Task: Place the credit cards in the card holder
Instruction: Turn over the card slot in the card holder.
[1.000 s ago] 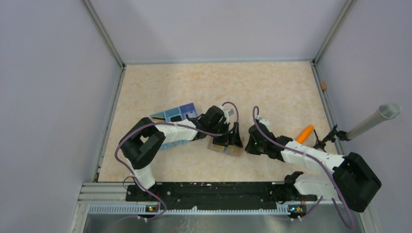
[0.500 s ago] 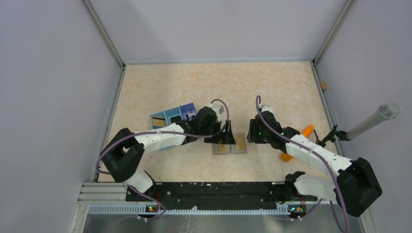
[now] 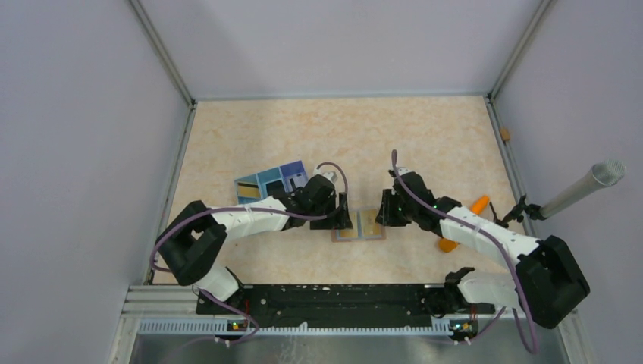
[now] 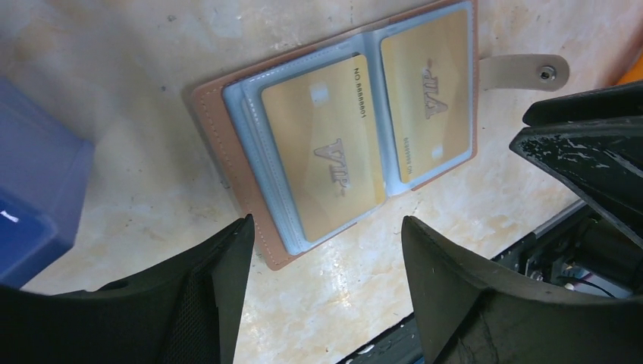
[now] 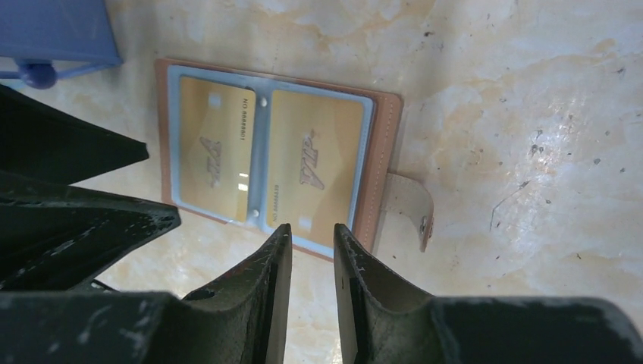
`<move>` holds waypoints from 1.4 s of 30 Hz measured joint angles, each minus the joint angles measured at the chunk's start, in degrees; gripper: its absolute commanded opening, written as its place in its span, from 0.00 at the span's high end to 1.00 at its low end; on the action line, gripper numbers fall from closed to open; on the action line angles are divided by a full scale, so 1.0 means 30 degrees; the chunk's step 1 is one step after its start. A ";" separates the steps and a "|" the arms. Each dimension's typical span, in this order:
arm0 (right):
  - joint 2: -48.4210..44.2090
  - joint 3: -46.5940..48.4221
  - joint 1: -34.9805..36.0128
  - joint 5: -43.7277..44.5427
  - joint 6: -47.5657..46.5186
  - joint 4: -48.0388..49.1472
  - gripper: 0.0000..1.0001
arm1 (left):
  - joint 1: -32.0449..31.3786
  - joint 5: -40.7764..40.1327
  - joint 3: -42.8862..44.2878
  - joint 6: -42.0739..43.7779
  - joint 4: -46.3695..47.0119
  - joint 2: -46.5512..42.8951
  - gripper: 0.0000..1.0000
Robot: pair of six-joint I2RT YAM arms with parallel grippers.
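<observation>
The brown card holder [image 3: 361, 227] lies open and flat on the table between my two grippers. Two yellow-gold credit cards [image 4: 326, 144] [image 4: 426, 98] sit in its clear sleeves, one per side. Its snap strap [image 5: 409, 206] sticks out to the right. My left gripper [image 4: 327, 221] hovers open over the holder's left edge, nothing between its fingers. In the right wrist view the right gripper [image 5: 312, 227] hangs over the holder's near right part, jaws a narrow gap apart and empty. From above, the left gripper [image 3: 343, 220] and right gripper [image 3: 384, 214] flank the holder.
A blue divided box [image 3: 270, 182] lies left of the holder, behind the left arm. An orange carrot-shaped object [image 3: 478, 203] lies under the right arm's forearm. A microphone [image 3: 584, 184] pokes in at the right wall. The metal base rail [image 3: 318, 303] runs along the near edge.
The holder, tilted and gripped a second ago, now lies flat and open. The right gripper let go; the left one narrowed a little, the right one opened then narrowed and came back to the holder's right side.
</observation>
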 measured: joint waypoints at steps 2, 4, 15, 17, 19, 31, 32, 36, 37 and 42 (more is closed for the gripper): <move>0.0845 0.0000 -0.0007 0.0007 0.0022 0.0160 0.74 | 0.0000 -0.0182 -0.0109 -0.0022 -0.0095 0.0007 0.24; 0.1479 0.0000 -0.0007 0.0036 0.0044 0.0299 0.74 | 0.0000 -0.0262 -0.0131 -0.0029 -0.0291 0.0015 0.24; 0.3067 -0.0015 0.0000 0.0117 0.0197 0.0845 0.75 | 0.0000 -0.0539 -0.0131 -0.0022 -0.0525 0.0364 0.36; 0.3198 -0.0015 0.0000 0.0109 0.0197 0.0918 0.75 | 0.0000 -0.0525 -0.0131 -0.0015 -0.0525 0.0525 0.37; 0.3402 -0.0015 -0.0007 0.0109 0.0197 0.0918 0.76 | -0.0015 -0.0525 -0.0131 -0.0015 -0.0503 0.0605 0.38; 0.3993 -0.0015 0.0000 -0.0168 0.0357 0.1056 0.85 | -0.0029 -0.0517 -0.0131 -0.0015 -0.0488 0.0648 0.41; 0.3993 -0.0015 0.0000 -0.0240 0.0372 0.1049 0.87 | -0.0029 -0.0525 -0.0131 -0.0015 -0.0495 0.0648 0.41; 0.3883 -0.0015 0.0015 -0.0408 0.0510 0.1035 0.93 | -0.0029 -0.0517 -0.0131 -0.0007 -0.0532 0.0648 0.42; 0.3767 -0.0015 0.0015 -0.0452 0.0546 0.1020 0.93 | -0.0029 -0.0517 -0.0131 0.0000 -0.0532 0.0648 0.42; 0.2841 0.0000 0.0080 -0.0729 0.0794 0.1013 0.94 | -0.0029 -0.0444 -0.0131 0.0000 -0.0532 0.0685 0.43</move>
